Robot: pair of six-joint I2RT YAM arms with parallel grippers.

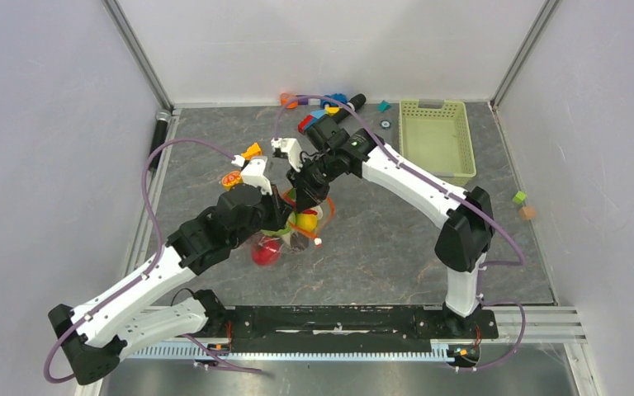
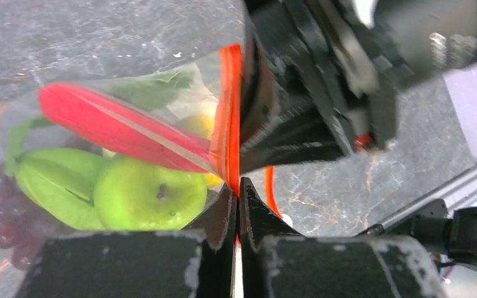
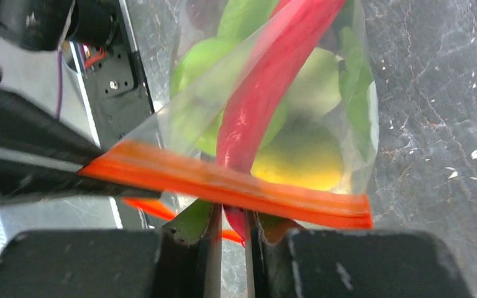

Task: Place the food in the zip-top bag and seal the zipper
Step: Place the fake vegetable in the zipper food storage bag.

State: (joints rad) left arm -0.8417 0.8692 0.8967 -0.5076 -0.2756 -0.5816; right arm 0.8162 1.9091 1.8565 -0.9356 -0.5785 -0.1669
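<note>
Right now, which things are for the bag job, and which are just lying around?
For the job: zip-top bag, zipper, red chili, green apple, yellow fruit, grapes, red apple, left fingers pinching the zipper and right fingers holding the red chili.

Just lying about: green basket, toy blocks, little cubes.
</note>
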